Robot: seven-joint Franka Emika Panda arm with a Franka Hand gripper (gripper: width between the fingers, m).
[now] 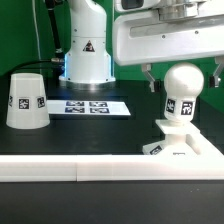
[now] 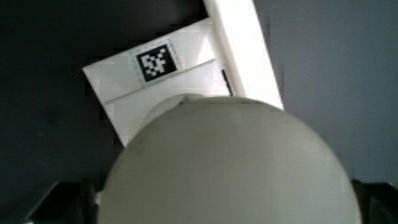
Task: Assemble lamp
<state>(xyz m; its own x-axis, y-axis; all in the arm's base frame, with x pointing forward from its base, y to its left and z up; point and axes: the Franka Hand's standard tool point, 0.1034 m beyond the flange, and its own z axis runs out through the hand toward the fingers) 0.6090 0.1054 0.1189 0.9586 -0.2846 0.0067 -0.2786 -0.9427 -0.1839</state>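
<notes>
Bulb (image 1: 183,82) stands between the parted jaws.

Shade (image 1: 27,100): white tapered cup, standing wide end down at the exterior view's left, tag facing the camera. Bulb (image 1: 184,90): white, round head up, tagged neck upright on the base (image 1: 176,146). Base: low, angular, tagged, at the exterior view's right, well apart from the shade.

You had a bulb (image 1: 183,92) that looked like smooth, matt white plastic all over, and your shade (image 1: 27,100) and base (image 1: 195,140) wore the same dull finish. The table (image 1: 120,135) under them was a flat, matt black. The robot's casing (image 1: 88,55) looked like smooth white plastic too, with a slight sheen.
</notes>
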